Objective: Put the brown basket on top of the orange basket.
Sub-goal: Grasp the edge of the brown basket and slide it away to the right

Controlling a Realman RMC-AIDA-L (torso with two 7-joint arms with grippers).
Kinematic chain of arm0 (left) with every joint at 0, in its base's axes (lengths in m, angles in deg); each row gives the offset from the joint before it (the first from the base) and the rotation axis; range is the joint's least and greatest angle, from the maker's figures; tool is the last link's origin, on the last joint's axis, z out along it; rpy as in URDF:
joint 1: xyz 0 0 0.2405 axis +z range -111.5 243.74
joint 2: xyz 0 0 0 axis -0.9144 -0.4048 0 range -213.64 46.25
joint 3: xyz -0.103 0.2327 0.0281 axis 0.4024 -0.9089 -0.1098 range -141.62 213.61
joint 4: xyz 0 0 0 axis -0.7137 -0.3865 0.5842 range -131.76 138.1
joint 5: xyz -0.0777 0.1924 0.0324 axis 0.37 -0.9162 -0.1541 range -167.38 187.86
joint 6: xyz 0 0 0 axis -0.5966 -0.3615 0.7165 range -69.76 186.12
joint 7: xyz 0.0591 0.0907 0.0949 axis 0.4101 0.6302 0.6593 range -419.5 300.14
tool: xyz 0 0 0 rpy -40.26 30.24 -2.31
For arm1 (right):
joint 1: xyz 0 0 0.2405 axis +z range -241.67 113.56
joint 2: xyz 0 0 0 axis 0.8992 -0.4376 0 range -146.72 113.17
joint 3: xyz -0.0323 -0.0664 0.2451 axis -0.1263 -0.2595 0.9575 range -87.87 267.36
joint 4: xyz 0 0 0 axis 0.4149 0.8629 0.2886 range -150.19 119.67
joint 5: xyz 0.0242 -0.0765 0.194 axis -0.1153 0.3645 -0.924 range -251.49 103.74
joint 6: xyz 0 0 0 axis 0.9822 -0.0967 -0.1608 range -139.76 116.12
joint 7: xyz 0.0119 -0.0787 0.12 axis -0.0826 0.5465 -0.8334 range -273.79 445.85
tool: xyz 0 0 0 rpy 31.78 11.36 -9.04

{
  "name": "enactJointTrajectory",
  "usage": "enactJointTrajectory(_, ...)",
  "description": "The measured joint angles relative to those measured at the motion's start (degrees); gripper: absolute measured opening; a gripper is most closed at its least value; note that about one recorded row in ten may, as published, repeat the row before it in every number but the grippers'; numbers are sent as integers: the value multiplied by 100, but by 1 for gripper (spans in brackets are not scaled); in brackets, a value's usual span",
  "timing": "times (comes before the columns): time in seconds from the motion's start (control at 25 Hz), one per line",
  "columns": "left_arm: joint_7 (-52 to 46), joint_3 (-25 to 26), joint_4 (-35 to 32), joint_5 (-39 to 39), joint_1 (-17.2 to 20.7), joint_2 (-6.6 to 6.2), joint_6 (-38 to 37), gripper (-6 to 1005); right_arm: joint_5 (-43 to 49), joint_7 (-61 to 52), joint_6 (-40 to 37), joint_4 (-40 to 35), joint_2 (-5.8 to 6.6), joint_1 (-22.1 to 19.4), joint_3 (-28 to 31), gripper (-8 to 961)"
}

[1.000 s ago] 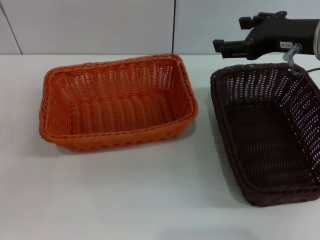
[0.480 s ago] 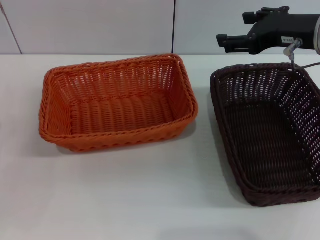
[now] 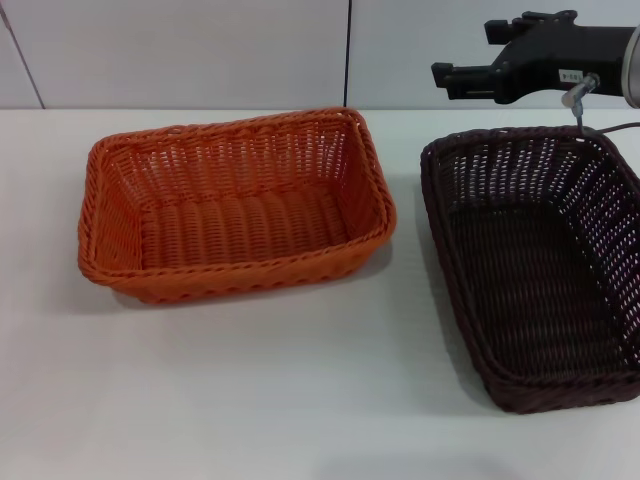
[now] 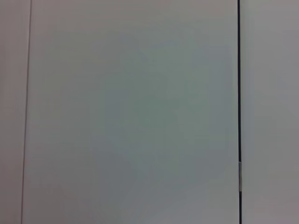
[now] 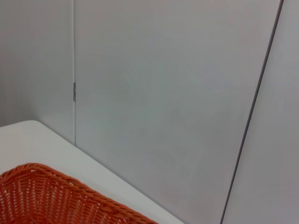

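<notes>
Two woven baskets are seen on the white bench [image 3: 300,390], and nothing is seen lying inside either of them. The orange basket [image 3: 235,205] stands on the left part of the bench. The brown basket [image 3: 540,265] stands on the right part, near the right edge of the head view. The two baskets are apart, with a strip of bare bench between them, and the brown basket is not yet on the orange one.

The right gripper [image 3: 450,78] is held in the air above and behind the far rim of the brown basket, without touching it. Its jaws are open. In the right wrist view only a corner of the orange basket [image 5: 51,198] and the wall panels [image 5: 163,93] are shown. The left gripper is not seen in any view.

Compared with one second ago, the right gripper has been moved a little, at about the same height. The baskets have not been moved.
</notes>
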Motion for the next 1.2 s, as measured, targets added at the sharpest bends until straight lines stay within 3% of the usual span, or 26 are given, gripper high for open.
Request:
enactJointTrajectory(0.6,10,19,-8,0,-80,-21,215,749,-221,7,671,442,-23,-20,-74,817)
enactJointTrajectory(1.2,-60,34,1,0,-87,-29,248,746,-322,130,978,391,-24,-111,-224,818)
